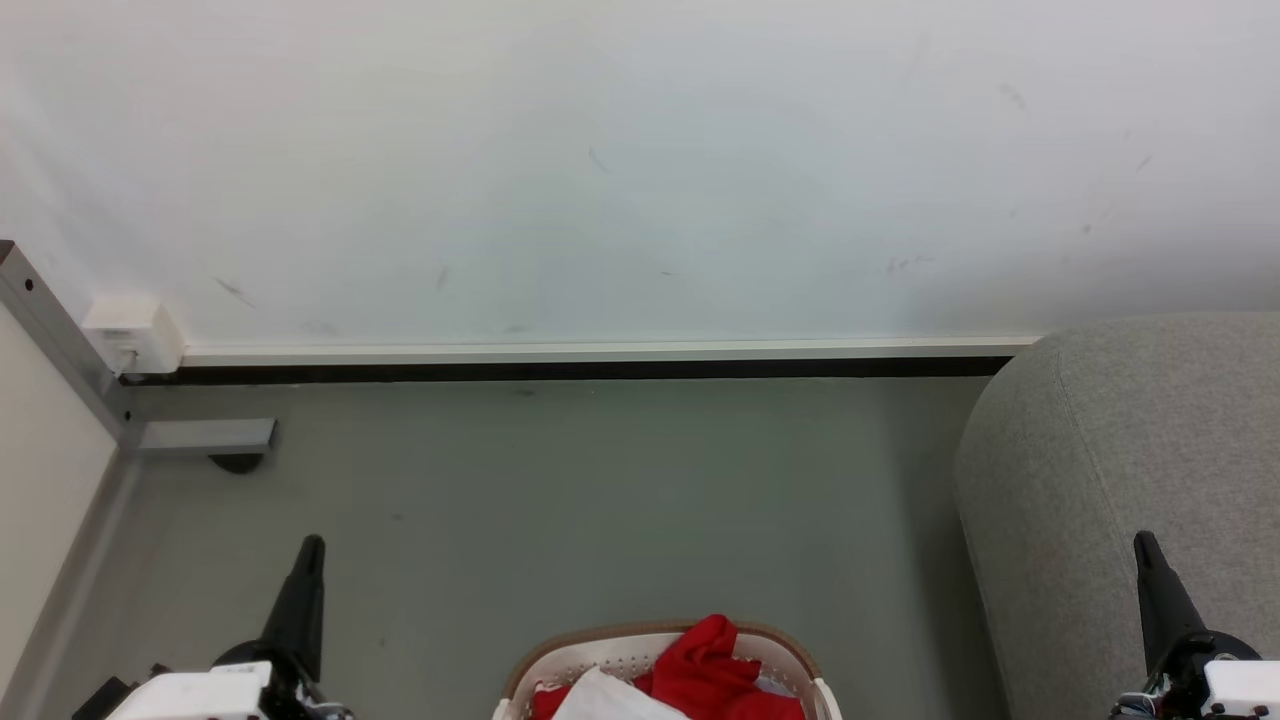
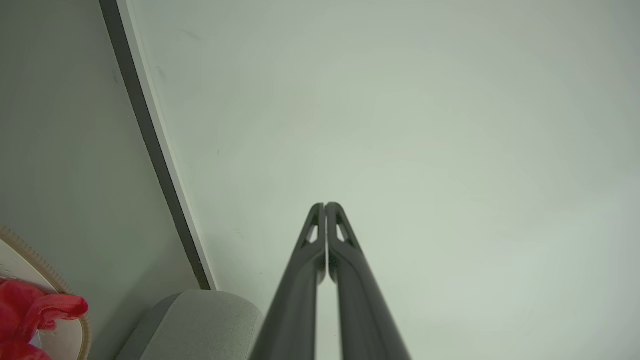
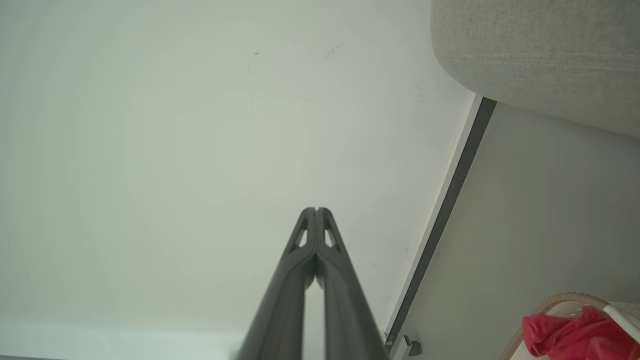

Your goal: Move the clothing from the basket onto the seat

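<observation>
crumpled soft red clothing (image 1: pixel 705 672) fills the oval perforated basket (image 1: pixel 610 655) at six o'clock, the rounded grey fabric seat (image 1: pixel 1100 450) at four, slim dark left gripper (image 1: pixel 311 548) and right gripper (image 1: pixel 1144 546) both clenched empty.

Crumpled red-and-white fabric clothing (image 1: pixel 705 668) lies heaped in an oval cream perforated plastic basket (image 1: pixel 590 636) with a brown rim, standing apart, left of a rounded light-grey upholstered seat (image 1: pixel 1110 450).

Home-like room, living-area corner: grey upholstered seat (image 1: pixel 1130 470) beside scuffed white wall (image 1: pixel 640 150); laundry basket (image 1: pixel 615 651) with red clothing (image 1: pixel 705 670) on grey floor (image 1: pixel 600 500); white skirting (image 1: pixel 600 352); metal frame (image 1: pixel 55 325) at left.
</observation>
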You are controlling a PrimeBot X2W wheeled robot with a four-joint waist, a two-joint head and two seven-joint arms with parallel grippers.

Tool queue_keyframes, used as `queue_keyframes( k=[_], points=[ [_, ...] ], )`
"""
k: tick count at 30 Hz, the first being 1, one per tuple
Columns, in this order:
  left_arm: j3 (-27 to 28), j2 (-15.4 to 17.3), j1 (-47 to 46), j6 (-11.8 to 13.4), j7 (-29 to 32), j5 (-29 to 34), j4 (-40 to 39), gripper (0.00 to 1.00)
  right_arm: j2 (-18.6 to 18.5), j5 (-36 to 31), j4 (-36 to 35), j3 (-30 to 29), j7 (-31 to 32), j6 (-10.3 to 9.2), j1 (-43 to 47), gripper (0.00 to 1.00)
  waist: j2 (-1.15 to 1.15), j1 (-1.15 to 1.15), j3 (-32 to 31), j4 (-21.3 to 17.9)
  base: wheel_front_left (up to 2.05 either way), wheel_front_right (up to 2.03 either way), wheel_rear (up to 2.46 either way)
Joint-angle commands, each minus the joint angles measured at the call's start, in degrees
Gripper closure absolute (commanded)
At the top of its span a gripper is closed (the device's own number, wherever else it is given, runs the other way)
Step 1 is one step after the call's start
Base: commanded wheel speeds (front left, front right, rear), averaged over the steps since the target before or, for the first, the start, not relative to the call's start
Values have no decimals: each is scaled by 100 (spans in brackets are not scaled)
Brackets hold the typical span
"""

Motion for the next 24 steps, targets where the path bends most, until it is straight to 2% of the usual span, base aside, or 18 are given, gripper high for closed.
queue_keyframes(
  k=[1, 24],
  points=[
    [8, 12, -52, -9, 17, -82, -16, 100, -37, 0, -29, -21, 16, -13, -68, 100, 0, 0, 0, 0, 0, 0, 0],
    [7, 12, -52, -9, 17, -82, -16, 100, -37, 0, -29, -21, 16, -13, -68, 100, 0, 0, 0, 0, 0, 0, 0]
  ],
)
